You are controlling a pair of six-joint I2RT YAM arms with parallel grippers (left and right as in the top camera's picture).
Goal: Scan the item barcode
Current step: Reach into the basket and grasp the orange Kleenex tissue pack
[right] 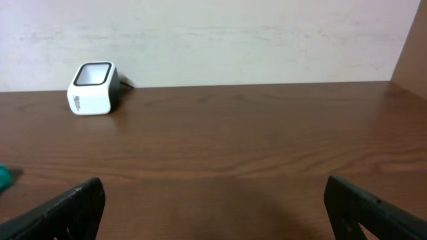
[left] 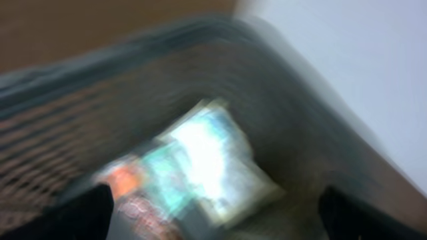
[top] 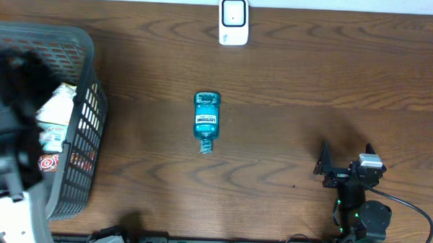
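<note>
Left gripper (left: 213, 200) released over the basket (top: 86, 124) — drop straight onto the white packet (left: 213, 160), centred, before clenching; right gripper (right: 213, 183) released too, idle.

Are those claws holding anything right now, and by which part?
Nothing is held. The left gripper is open over the basket, the right gripper open over the table; the bottle lies untouched.
</note>
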